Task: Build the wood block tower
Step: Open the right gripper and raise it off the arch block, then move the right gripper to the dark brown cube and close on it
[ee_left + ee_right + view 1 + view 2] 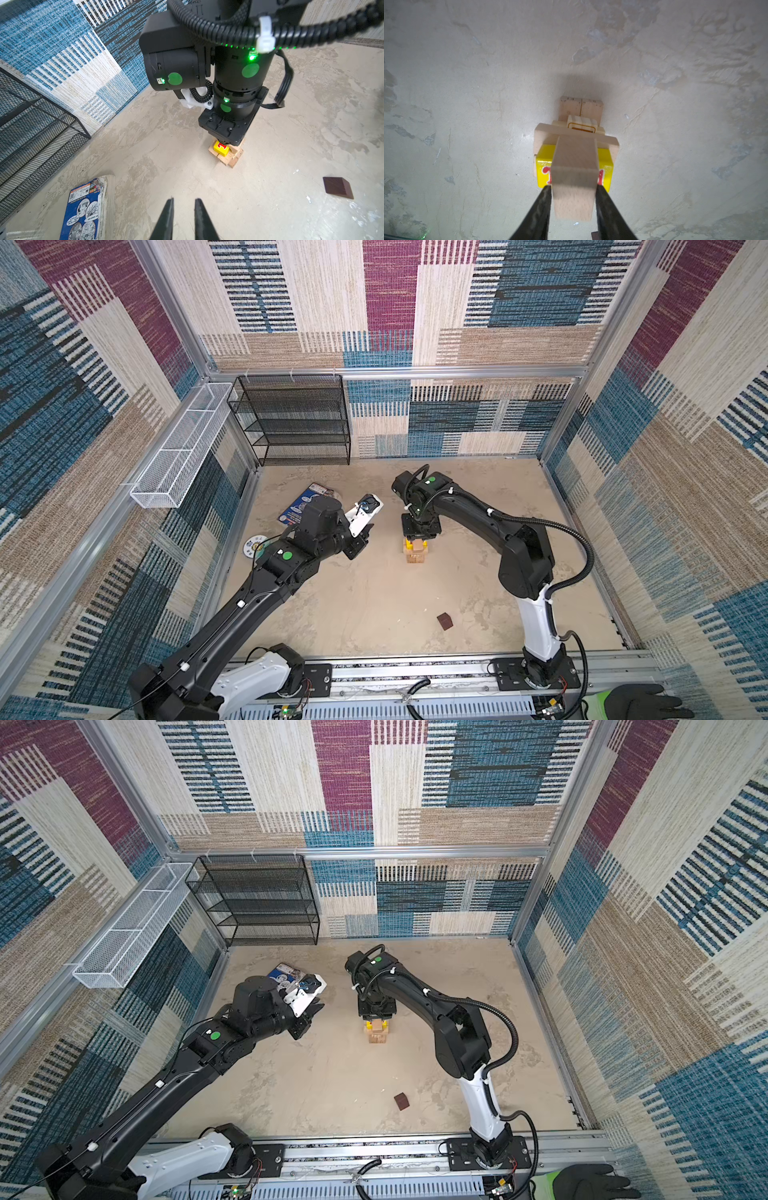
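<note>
Clamping a pale wood bar [575, 166] by its long sides, the right gripper [573, 188] stands straight above the tower [415, 554], in the middle of the table [374, 605] in both top views. The bar lies lengthwise between the jaws, over two yellow cubes side by side on the stack's upper level; whether it touches the cubes cannot be told. Left gripper [184, 200]: jaws a narrow gap apart, nothing between them, clear of the tower on its left side. Brown cube [444, 621] lies alone, well apart from the tower. Red letters on the yellow cubes are half covered by the bar. Tower's top shows just in front of the right gripper in both top views.
</note>
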